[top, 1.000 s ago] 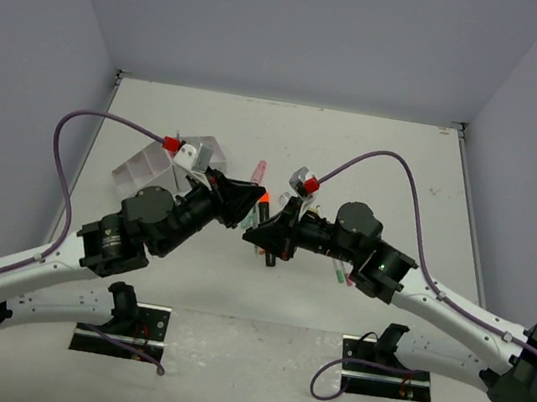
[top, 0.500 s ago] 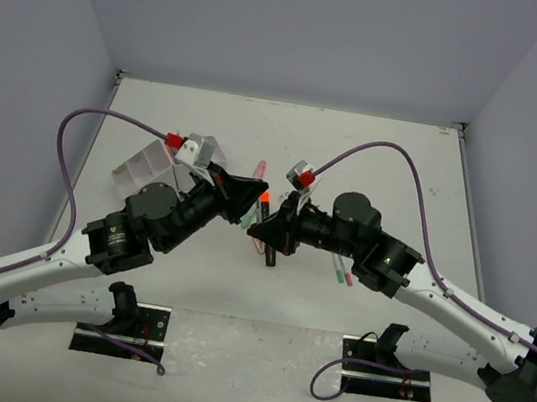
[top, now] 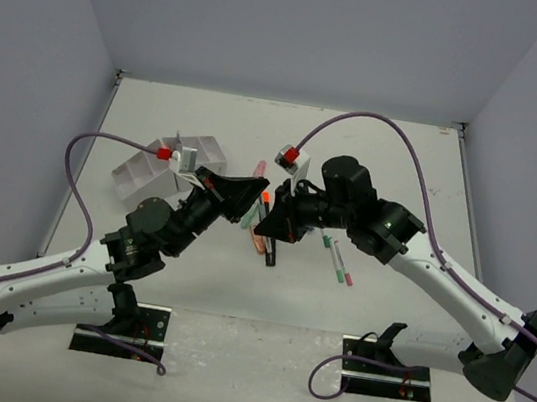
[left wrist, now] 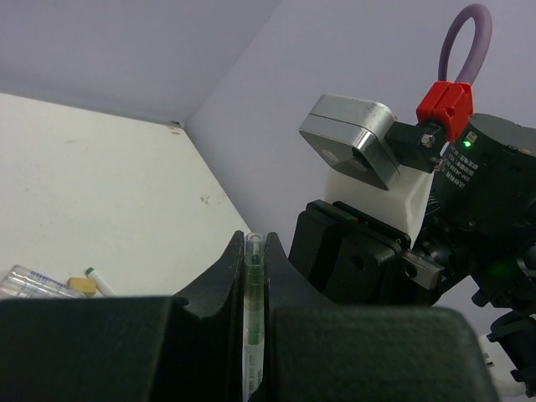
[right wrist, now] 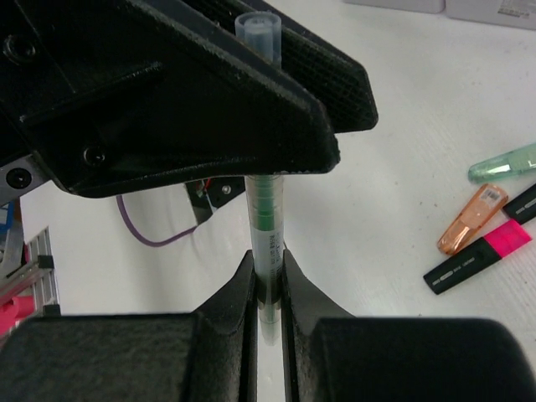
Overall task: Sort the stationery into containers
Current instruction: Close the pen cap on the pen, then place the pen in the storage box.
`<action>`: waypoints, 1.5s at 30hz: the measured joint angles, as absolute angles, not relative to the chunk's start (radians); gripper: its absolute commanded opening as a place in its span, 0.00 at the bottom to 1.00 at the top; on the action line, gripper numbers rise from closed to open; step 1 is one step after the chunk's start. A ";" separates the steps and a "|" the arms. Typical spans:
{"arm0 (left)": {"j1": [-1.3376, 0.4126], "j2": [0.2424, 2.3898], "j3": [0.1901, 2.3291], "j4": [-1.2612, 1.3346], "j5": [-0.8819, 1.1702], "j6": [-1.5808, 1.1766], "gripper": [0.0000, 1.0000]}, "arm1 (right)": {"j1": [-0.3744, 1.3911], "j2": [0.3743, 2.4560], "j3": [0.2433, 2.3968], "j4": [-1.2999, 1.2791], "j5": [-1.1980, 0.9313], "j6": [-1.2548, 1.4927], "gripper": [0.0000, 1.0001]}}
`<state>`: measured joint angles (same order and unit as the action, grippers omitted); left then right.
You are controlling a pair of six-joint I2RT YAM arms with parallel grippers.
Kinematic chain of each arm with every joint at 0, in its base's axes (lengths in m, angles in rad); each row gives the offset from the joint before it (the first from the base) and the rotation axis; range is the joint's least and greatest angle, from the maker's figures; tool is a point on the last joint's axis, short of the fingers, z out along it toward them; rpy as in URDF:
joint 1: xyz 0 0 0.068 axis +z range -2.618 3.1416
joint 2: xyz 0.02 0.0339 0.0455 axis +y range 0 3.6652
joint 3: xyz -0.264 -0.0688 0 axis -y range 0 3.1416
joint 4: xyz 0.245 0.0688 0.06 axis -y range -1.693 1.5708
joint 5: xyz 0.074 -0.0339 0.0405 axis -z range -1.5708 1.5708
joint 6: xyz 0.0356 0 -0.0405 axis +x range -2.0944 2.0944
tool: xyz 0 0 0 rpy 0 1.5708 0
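Right wrist view shows you the green pen (right wrist: 266,219) with your right gripper (right wrist: 268,268) closed on one end. Your left gripper (left wrist: 254,251) is clamped on the same pen, above the middle of the bench (top: 404,171).

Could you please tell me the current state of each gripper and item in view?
left gripper: fingers shut on the green pen.
right gripper: fingers shut on the same pen.
green pen: clamped by both grippers at once.
orange highlighter: lying loose on the table.
pink highlighter: lying loose beside it.
white trays: standing on the table, contents unclear.
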<state>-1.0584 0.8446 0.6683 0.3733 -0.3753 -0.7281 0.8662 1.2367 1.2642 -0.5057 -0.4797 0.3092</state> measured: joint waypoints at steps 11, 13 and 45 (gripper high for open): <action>-1.082 0.841 0.881 -0.047 -0.410 -0.642 0.00 | 0.858 1.173 1.087 -0.285 -0.507 0.186 0.00; -1.092 0.853 0.941 -0.136 -0.414 -0.628 0.00 | 0.856 1.147 1.047 -0.228 -0.510 0.155 0.00; -0.545 1.287 1.249 -0.432 -1.004 -0.540 0.00 | 0.795 0.876 0.761 -0.038 -0.117 0.207 0.99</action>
<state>-0.5453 1.2869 1.2494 -0.4317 -1.0043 -0.5398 0.7952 0.8761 0.7613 -0.0376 -0.1166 0.2072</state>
